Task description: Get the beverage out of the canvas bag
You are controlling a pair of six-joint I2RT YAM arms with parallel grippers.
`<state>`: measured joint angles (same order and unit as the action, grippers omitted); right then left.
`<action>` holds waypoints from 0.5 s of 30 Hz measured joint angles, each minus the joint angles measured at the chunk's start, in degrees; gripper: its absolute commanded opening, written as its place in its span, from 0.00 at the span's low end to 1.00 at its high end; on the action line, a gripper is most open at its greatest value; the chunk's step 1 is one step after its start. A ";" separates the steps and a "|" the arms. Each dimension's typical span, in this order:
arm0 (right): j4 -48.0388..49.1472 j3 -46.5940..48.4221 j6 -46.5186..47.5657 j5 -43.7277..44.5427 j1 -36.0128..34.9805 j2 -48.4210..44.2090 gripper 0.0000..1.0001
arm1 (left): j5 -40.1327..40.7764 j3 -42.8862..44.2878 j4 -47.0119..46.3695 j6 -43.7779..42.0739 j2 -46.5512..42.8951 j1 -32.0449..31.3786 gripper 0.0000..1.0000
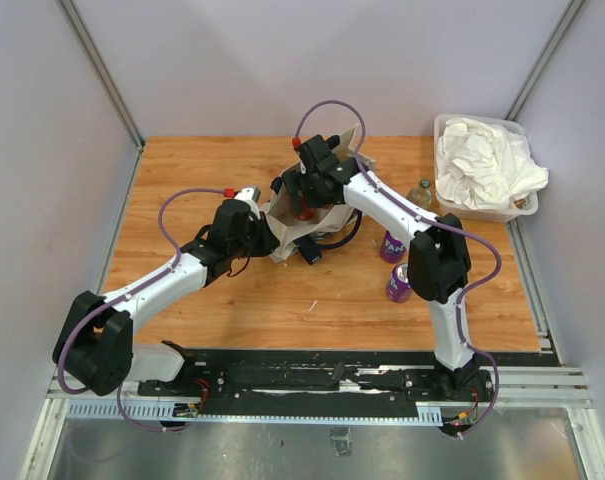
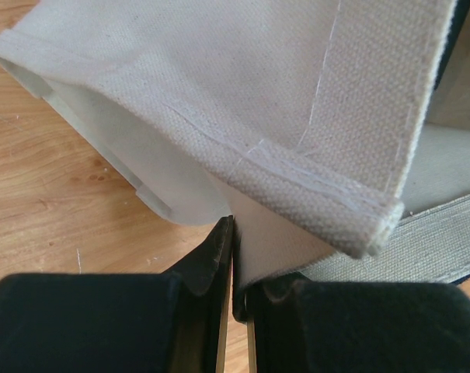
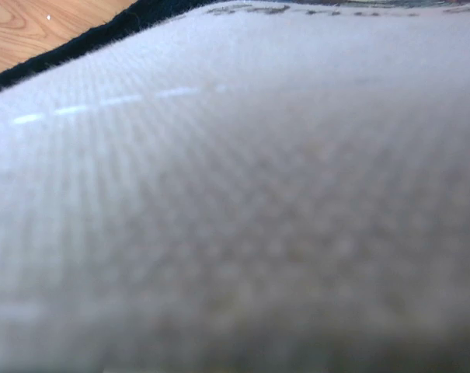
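Observation:
The cream canvas bag (image 1: 322, 215) lies open in the middle of the table, its navy strap handles (image 1: 332, 240) trailing toward me. My left gripper (image 1: 265, 222) is at the bag's left edge, and in the left wrist view it (image 2: 233, 233) is shut on a fold of the bag's canvas (image 2: 297, 116). My right gripper (image 1: 304, 190) reaches into the bag's mouth from above, its fingertips hidden. The right wrist view shows mostly blurred canvas (image 3: 235, 194) right against the lens. A small red and dark thing (image 1: 304, 212) shows inside the bag under the right gripper; I cannot tell what it is.
Two purple cans (image 1: 392, 246) (image 1: 399, 285) stand right of the bag by the right arm. A small bottle (image 1: 420, 192) stands beside a clear tub (image 1: 449, 195) of white cloths at the back right. Bare wood lies left and in front of the bag.

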<state>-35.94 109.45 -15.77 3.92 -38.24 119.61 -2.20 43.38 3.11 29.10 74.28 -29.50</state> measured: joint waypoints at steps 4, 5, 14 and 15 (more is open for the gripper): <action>0.37 0.33 -0.59 0.66 0.00 0.46 0.88 | 0.00 0.00 -0.04 -0.26 0.00 0.00 0.15; 0.48 0.57 -0.70 0.70 0.00 0.63 0.88 | 0.00 0.00 -0.04 -0.33 0.00 0.00 0.15; 2.49 2.60 -0.85 0.59 -0.02 2.82 0.85 | 0.02 0.00 -0.42 -0.44 0.00 0.00 0.15; 2.80 2.99 -0.85 0.57 -0.04 3.23 0.85 | 0.02 0.00 -0.46 -0.44 0.00 0.00 0.15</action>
<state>-33.15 112.44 -16.62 4.49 -38.28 122.85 -2.17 43.38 2.66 28.67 74.28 -29.50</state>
